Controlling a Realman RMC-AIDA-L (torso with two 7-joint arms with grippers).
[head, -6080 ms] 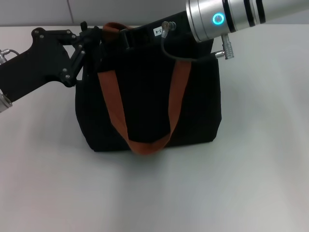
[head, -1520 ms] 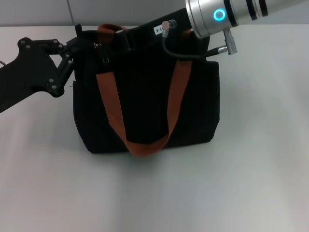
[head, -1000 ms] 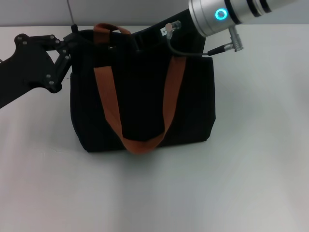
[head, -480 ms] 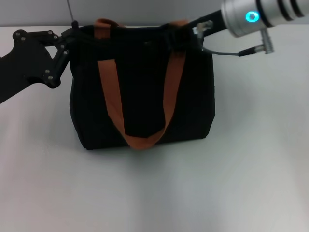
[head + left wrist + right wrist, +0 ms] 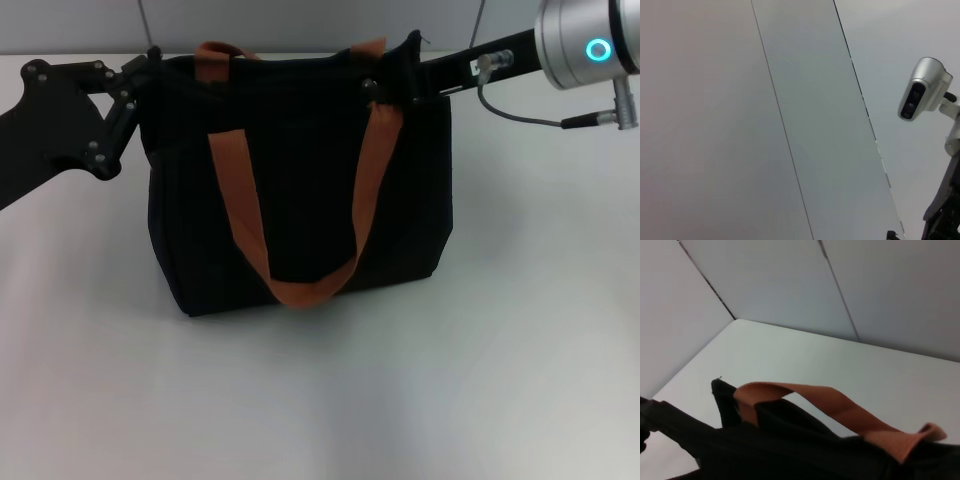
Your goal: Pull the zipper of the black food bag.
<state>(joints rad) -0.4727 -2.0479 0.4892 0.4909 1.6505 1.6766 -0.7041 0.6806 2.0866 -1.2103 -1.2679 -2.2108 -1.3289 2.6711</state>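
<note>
The black food bag [image 5: 300, 180] stands upright on the white table [image 5: 420, 400], with its orange-brown straps [image 5: 240, 220] hanging down the front. My left gripper [image 5: 148, 68] is shut on the bag's top left corner. My right gripper [image 5: 392, 82] is at the top right end of the bag's top edge, shut on the zipper. The pull tab itself is hidden between the fingers. The right wrist view shows the bag's top [image 5: 790, 450] and one strap [image 5: 840, 405] from close up. The left wrist view shows no bag.
Grey wall panels [image 5: 300, 20] run behind the table. The left wrist view shows the wall and a silver camera on a stand [image 5: 920, 95]. White table surface lies in front of the bag and to both sides.
My right gripper has slid rightward along the bag's top edge, from near the left strap to the right corner. The bag shifted slightly. The left gripper has kept its hold on the left corner.
</note>
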